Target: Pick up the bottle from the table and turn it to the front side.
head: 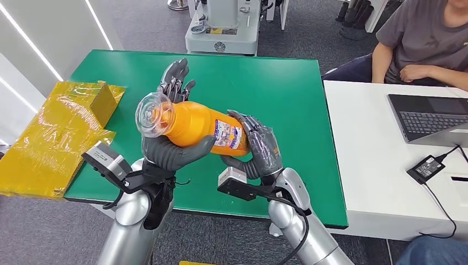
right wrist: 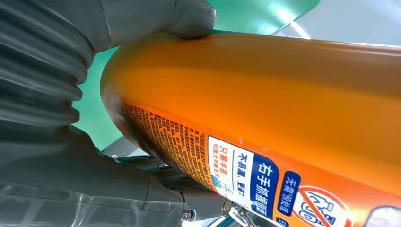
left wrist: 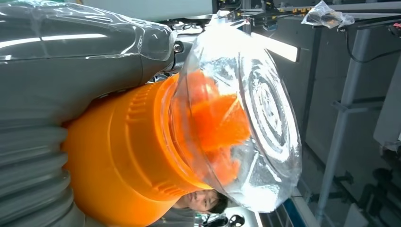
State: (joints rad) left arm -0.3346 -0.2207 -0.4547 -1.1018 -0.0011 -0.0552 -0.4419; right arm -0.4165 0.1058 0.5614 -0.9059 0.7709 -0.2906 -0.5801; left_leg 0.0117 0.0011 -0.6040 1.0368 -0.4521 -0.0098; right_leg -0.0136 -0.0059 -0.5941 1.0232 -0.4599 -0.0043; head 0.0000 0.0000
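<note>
I have the bottle [head: 190, 128] lifted off the table [head: 287, 83], lying sideways at centre frame, clear cap toward the left. My left hand [head: 168, 146] is open around the cap end, my right hand [head: 259, 149] clasps the base, presumably so I can roll the label frontward.
</note>
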